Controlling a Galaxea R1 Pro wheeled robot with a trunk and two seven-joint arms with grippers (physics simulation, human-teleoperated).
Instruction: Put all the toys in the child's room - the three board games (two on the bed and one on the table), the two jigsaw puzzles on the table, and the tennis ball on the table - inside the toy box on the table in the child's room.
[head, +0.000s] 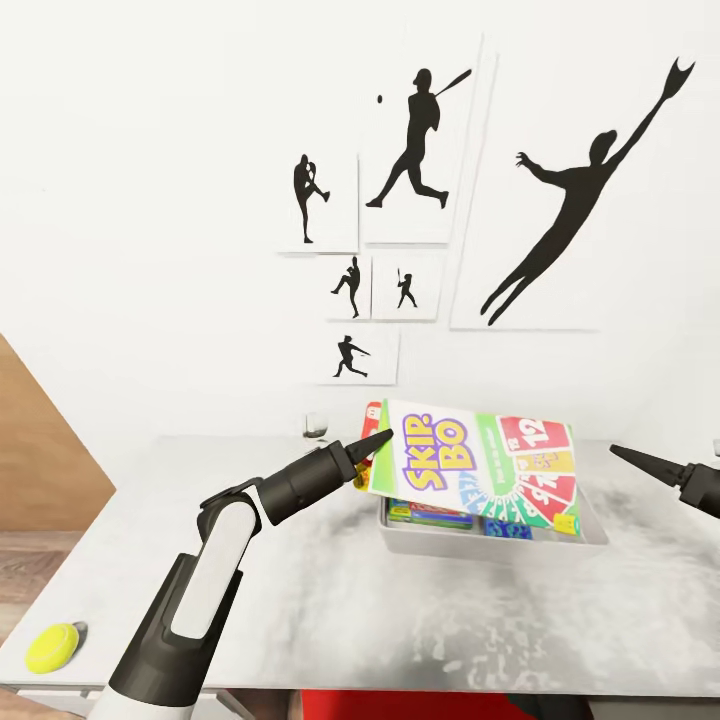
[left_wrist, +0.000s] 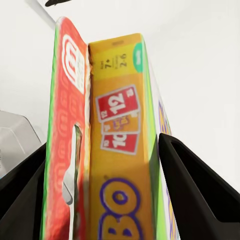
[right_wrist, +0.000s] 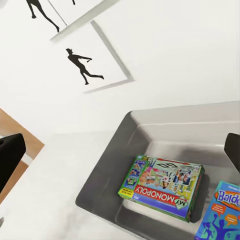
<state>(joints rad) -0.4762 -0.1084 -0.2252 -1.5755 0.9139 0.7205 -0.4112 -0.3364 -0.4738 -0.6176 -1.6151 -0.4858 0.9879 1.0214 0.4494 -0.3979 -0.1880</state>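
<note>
Skip-Bo game box (head: 470, 462) | clenched in left claw (head: 368, 462), above toy box (head: 590, 540) | right claw (head: 625, 457) released

We count three board games at the toy box (head: 590, 535): the Skip-Bo box (head: 470, 460) tilted over it, and the Monopoly box (right_wrist: 164, 186) and a blue box (right_wrist: 220, 212) lying inside. One tennis ball (head: 52, 646) sits well apart from it, and six silhouette pictures (head: 410, 150) hang on the wall behind it.
</note>
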